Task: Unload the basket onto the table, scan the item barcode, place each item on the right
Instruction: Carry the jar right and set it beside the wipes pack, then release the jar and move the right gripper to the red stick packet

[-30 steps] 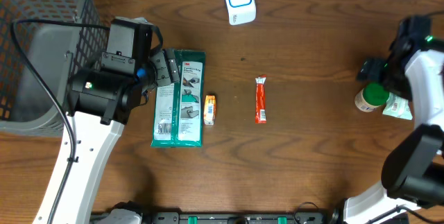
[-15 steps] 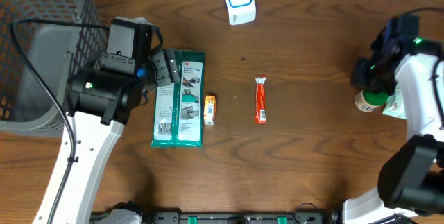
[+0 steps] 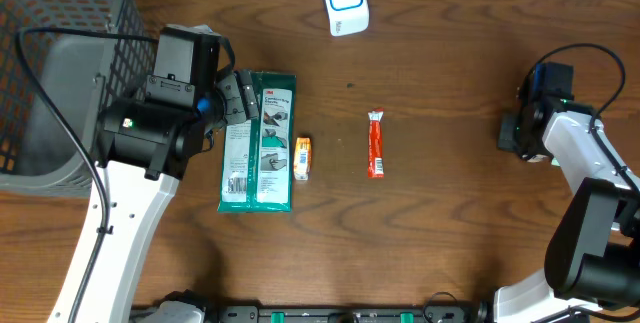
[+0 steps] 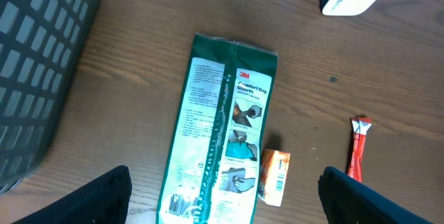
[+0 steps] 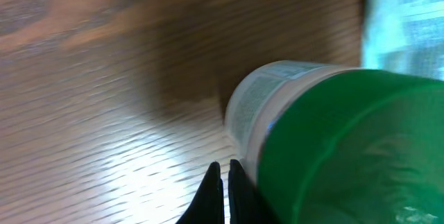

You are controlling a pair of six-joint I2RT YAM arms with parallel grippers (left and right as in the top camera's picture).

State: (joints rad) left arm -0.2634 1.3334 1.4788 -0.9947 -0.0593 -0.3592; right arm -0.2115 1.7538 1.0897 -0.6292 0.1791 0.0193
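**Right gripper closed beside bottle, nothing held; left gripper spread over glove pack**

The right gripper (image 5: 223,177) has its fingers pressed together and pinches nothing. The tips sit just beside the label of the green-capped bottle (image 5: 326,134); I cannot tell if they touch it. The bottle is at the right side of the table (image 3: 450,223), and in the overhead view the right arm hides it. The wrist view is blurred, with a pale packet (image 5: 406,23) just past the bottle.

The left gripper (image 4: 225,186) is spread wide and empty, above the far part of the green glove pack (image 3: 258,143). The pack lies flat on the left of the table, long side running far to near.

A small orange box (image 3: 302,157) is just right of the pack. A red stick packet (image 3: 375,145) lies at mid table, apart from the box. The white and blue scanner (image 3: 345,1) stands at the far edge, centre, well apart from every item. A grey mesh basket (image 3: 60,23) is at far left.
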